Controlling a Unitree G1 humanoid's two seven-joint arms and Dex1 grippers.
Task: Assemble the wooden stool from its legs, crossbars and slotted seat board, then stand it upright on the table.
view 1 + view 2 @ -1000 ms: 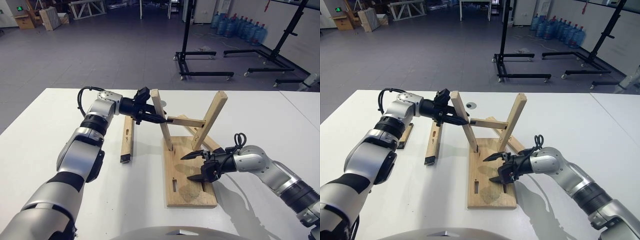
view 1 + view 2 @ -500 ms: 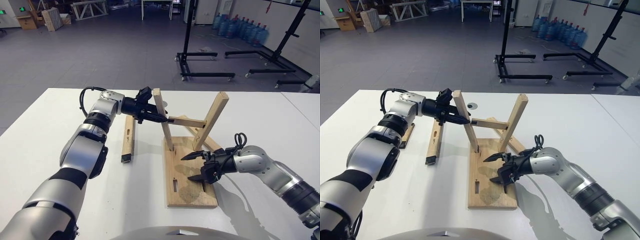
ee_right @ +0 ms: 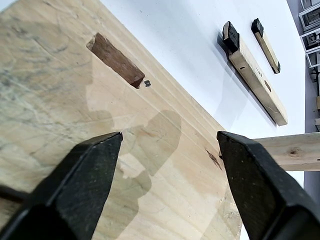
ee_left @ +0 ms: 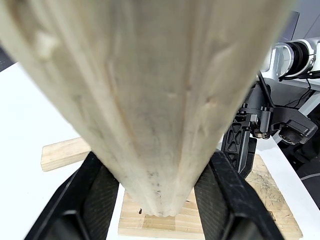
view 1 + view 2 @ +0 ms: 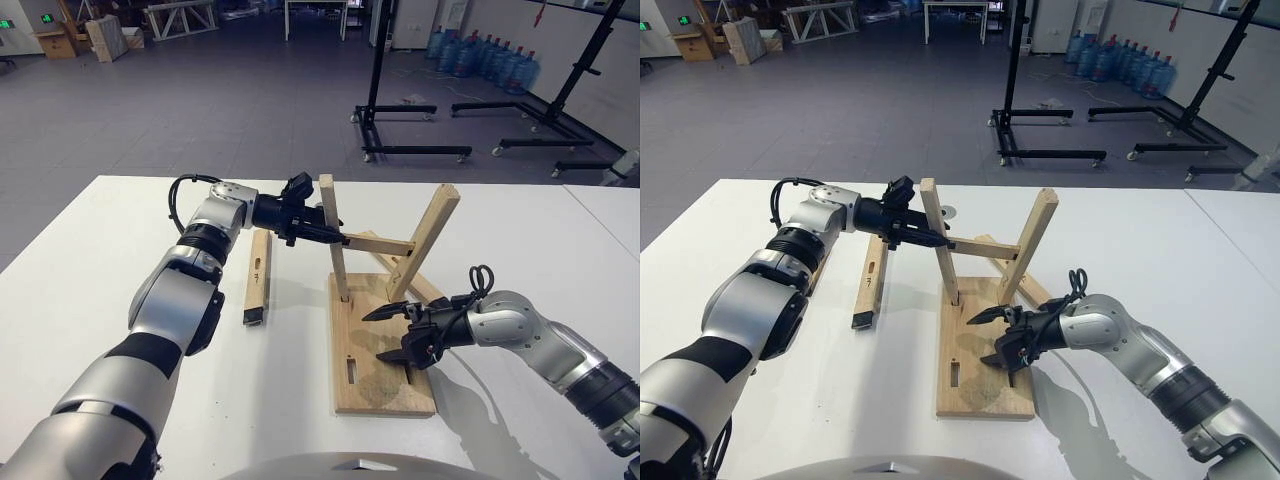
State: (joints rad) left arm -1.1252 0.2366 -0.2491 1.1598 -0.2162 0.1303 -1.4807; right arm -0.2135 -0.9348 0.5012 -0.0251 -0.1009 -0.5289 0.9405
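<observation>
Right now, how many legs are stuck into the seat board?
2: the left leg, gripped by the left tool, and the right leg, tilted away from it. None seem hidden.

two legs (image 5: pixel 334 238) stand in flat seat board (image 5: pixel 380 372).

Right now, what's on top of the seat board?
On the seat board, two legs stand in slots, joined by a crossbar; the open right gripper hovers above. How deep the legs sit is hidden.
</observation>
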